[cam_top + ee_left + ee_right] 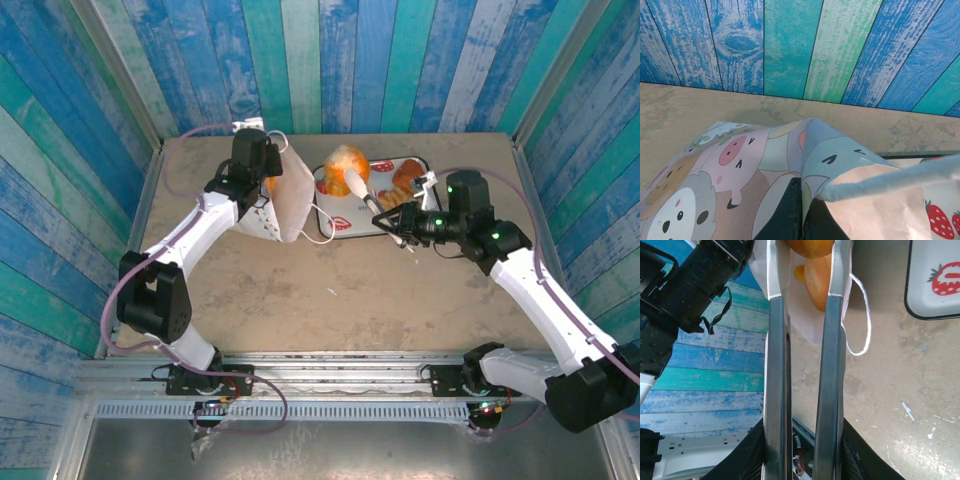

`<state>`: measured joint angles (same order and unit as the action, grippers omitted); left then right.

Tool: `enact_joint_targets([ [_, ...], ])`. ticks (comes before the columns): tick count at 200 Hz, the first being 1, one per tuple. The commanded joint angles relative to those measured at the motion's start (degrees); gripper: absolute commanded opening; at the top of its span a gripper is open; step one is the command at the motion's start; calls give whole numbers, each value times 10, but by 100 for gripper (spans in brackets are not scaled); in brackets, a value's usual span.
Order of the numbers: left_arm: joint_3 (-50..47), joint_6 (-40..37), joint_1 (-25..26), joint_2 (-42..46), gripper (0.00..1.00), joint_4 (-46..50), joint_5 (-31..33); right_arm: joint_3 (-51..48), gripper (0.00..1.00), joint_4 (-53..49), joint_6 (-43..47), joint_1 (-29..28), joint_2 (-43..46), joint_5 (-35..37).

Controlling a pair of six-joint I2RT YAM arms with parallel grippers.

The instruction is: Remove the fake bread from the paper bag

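Bright, even light; soft shadows

The paper bag point(285, 200) looked matt and creased, its handle point(867, 315) soft cord. The fake bread point(340, 165) shone like glossy plastic. The counter point(330, 290) was dull and mottled, the tongs point(776, 390) smooth grey metal.

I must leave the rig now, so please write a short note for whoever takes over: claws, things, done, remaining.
Left claw: shut on the small white paper bag with cord handles.
Right claw: shut on tongs holding a glossy orange plastic roll, near the strawberry-print white tray.
Done: some brown pastries lie on the tray.
Left to do: set this roll down; one orange piece seems to be inside the bag.
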<state>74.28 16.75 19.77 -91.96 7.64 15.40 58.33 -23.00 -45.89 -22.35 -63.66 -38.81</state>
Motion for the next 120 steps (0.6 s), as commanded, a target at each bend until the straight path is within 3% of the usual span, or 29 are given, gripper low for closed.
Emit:
enact_joint_targets([
  [1,1,-2,0,-1,0,12,13,-3,23,16,6,4,17,-16],
  [120,-28,-1,0,69,0,5,-31,-98,25,88,-6,10,-40,-33],
])
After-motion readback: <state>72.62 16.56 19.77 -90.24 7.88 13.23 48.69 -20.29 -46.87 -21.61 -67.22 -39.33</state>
